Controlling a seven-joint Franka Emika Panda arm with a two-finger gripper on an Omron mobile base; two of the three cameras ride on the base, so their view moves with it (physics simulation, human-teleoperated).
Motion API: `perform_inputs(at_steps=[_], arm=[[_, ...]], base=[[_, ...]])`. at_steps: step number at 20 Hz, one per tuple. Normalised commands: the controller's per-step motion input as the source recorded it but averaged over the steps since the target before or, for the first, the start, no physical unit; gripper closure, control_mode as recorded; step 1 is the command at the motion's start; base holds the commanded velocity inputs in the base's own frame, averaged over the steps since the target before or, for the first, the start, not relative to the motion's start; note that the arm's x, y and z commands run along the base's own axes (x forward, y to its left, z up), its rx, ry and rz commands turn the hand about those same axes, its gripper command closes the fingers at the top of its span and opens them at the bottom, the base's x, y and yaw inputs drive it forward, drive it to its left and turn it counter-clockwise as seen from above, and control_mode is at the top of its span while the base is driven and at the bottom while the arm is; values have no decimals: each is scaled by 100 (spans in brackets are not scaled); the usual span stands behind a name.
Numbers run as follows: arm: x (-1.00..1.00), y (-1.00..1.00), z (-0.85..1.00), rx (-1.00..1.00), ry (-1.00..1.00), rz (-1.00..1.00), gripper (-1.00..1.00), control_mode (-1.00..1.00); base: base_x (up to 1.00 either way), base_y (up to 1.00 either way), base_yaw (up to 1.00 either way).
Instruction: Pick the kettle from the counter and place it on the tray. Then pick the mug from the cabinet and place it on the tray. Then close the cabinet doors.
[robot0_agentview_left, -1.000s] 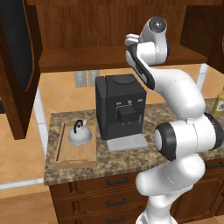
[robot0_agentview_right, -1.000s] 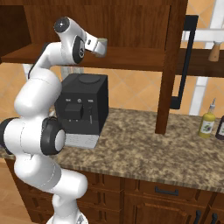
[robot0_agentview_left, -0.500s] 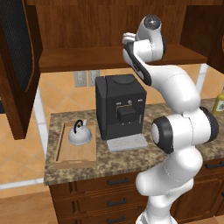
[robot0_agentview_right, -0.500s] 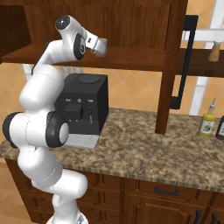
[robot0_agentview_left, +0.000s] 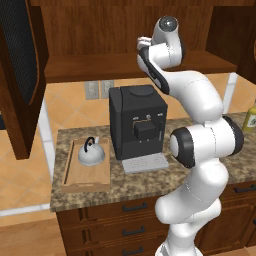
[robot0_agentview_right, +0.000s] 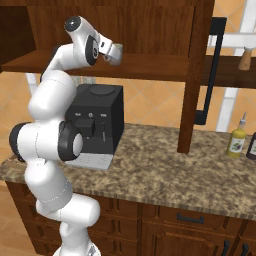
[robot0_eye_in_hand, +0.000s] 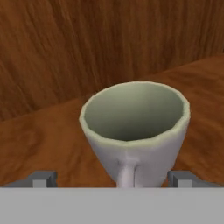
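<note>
The grey-green mug (robot0_eye_in_hand: 135, 124) stands on the cabinet (robot0_agentview_left: 120, 30) shelf (robot0_agentview_right: 150, 67), its handle turned toward the hand. My gripper (robot0_eye_in_hand: 112, 179) is open, one fingertip (robot0_eye_in_hand: 43, 179) on each side of the mug's base with a gap to it. From the right base view the gripper (robot0_agentview_right: 112, 50) is at the mug (robot0_agentview_right: 118, 54) over the shelf's front edge. The silver kettle (robot0_agentview_left: 91, 153) sits on the wooden tray (robot0_agentview_left: 75, 184) at the counter's (robot0_agentview_right: 165, 165) left end. Both cabinet doors stand open: the left door (robot0_agentview_left: 20, 75) and the right door (robot0_agentview_right: 197, 75).
A black coffee machine (robot0_agentview_left: 137, 122) stands on the counter right of the tray, under the shelf and under my arm. Bottles (robot0_agentview_right: 236, 140) stand at the counter's far right. The right door's black bar handle (robot0_agentview_right: 215, 70) hangs out over the counter.
The arm has shifted slightly left and upward, carrying the hand a little further in at the shelf. The kettle, the tray and the doors have not moved.
</note>
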Motion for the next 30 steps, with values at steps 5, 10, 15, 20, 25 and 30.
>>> perform_inputs(at_steps=[5, 10, 15, 20, 25, 30], arm=[[1, 0, 0, 0, 2, -5, 100, -100], [0, 0, 0, 0, 0, -5, 100, -100], [0, 0, -1, 0, -1, -4, 100, -100], [-21, -5, -7, 0, -5, -1, 100, -100], [-84, -22, -6, 0, -11, 3, 100, -100], [-100, -7, 0, 0, -2, 23, 100, -100]], base=[[0, 0, 0], [0, 0, 0], [0, 0, 0], [0, 0, 0], [0, 0, 0], [0, 0, 0]])
